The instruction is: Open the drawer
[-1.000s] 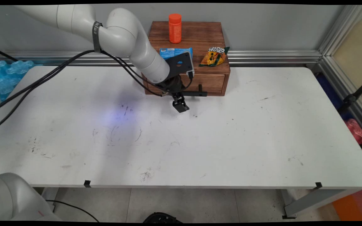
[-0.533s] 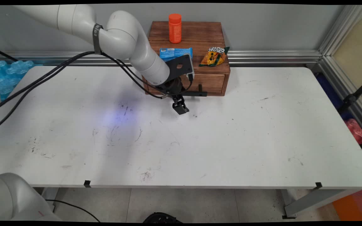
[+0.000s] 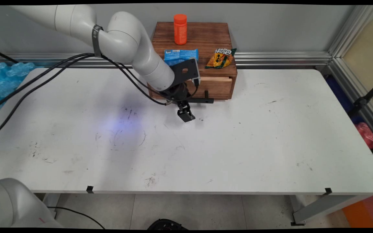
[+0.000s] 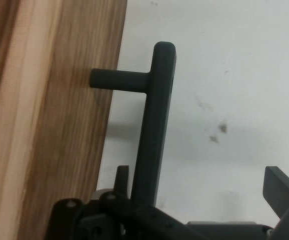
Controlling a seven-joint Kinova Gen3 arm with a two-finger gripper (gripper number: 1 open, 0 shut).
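Note:
A wooden box (image 3: 206,34) stands at the table's back, its drawer (image 3: 220,86) slid out a little so a pale strip of its top edge shows. My gripper (image 3: 185,109) is at the drawer's black bar handle (image 3: 204,100). In the hand view the handle (image 4: 152,125) runs up from the linkage, and the drawer front (image 4: 59,130) fills the left. The gripper (image 4: 200,176) is open: one finger (image 4: 122,176) sits between the drawer front and the bar, touching the bar, while the other finger (image 4: 280,189) stands well clear to the right.
On the box top are an orange bottle (image 3: 180,28), a blue packet (image 3: 180,54) and a yellow-orange snack bag (image 3: 220,58). Black cables (image 3: 44,79) hang from the arm across the table's left. The white table (image 3: 238,145) carries scuff marks.
The gripper has moved a little toward the table's near side, and the handle went with it. The drawer, flush a second ago, now stands slightly out of the box.

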